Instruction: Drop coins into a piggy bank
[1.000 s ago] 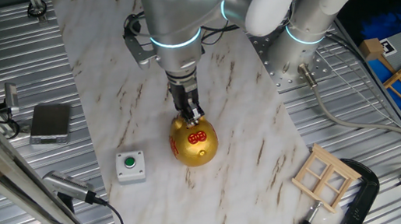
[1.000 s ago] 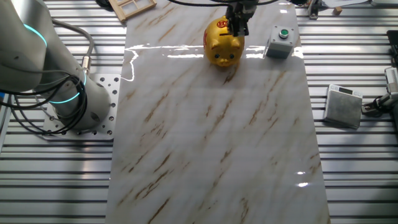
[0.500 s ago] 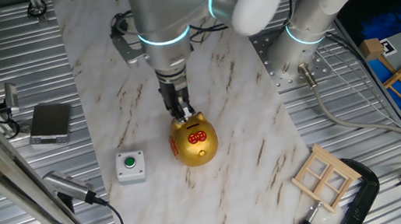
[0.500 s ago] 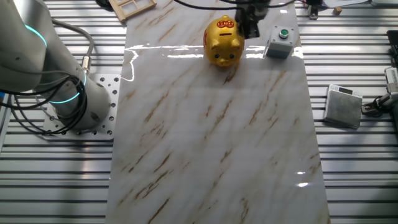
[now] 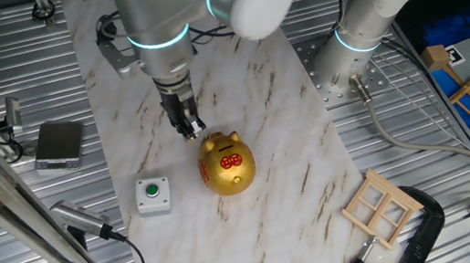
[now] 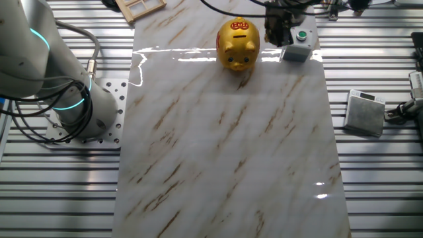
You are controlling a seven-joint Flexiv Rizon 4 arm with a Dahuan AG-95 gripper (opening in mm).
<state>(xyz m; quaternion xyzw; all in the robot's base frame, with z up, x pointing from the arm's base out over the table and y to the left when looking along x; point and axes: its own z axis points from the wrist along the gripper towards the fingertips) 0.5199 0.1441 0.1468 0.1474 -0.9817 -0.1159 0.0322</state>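
Gold and shiny, the piggy bank (image 5: 227, 164) stands upright on the marble counter (image 6: 225, 152), about midway between its two long edges. You will see red markings on its back and side. The fingers (image 5: 190, 131) hang just beside the pig, on the side away from the arm's base (image 5: 347, 69), and do not touch it. In the other fixed view the fingers (image 6: 275, 30) sit between the pig (image 6: 238, 44) and the grey box with the green button (image 6: 297, 45). The fingers are pressed together, but you cannot tell from either view whether they pinch a coin. A grey block (image 5: 60, 143) lies off the counter, on the ribbed metal.
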